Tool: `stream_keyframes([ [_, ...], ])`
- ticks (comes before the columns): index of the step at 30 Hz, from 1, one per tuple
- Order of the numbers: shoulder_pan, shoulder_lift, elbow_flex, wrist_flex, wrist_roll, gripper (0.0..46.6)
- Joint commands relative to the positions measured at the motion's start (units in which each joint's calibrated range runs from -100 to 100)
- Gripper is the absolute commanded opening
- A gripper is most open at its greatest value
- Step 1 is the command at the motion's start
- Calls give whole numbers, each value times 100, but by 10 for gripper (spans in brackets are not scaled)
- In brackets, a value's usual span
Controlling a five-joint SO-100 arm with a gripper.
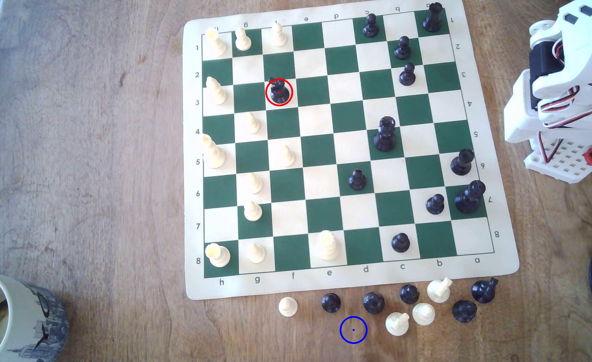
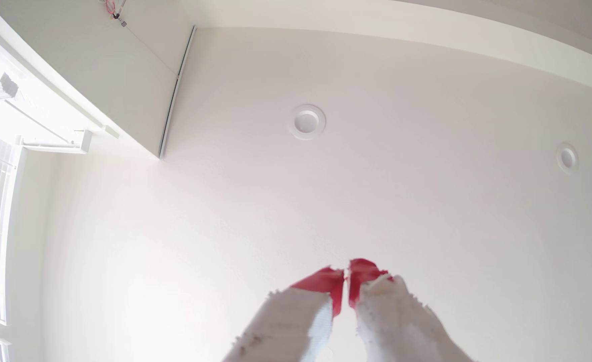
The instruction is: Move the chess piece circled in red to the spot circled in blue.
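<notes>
The chess piece (image 1: 279, 91), a small glossy black one with an angular notched top, stands upright inside the red ring on a pale square in the upper middle of the exterior view, on the chess mat (image 1: 506, 243); it is untouched, so the task looks not yet begun. The spot (image 1: 353, 329), a blue ring around bare wood, lies off the mat near the lower edge of that frame, just beside a loose row of captured pieces, with a white piece (image 1: 396, 323) close on its right and a black piece (image 1: 373, 302) just above it. The arm (image 1: 566, 90) is folded at the right edge of the exterior view, well apart from the target piece. In the wrist view the gripper (image 2: 346, 275) points up at a ceiling with recessed lights, its red-taped fingertips (image 2: 322, 282) drawn together with only a thin slit between them and nothing held. From here the reach is long and crosses much of the board, so a low sweep could topple the tall black queen (image 1: 385, 134) or the pawns along the way. A pinch on the notched top rather than the body could let the piece twist or slip. At the spot, the crowding means a wide release might nudge the neighbours. The exterior view gives the whole layout; the wrist view alone shows how the fingertips stand.
</notes>
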Motion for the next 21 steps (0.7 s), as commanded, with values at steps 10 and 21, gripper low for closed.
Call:
stream_keyframes([
  [10,97,-28,126,2853,24,2],
  [21,347,-20,-1170,8594,-20,2],
])
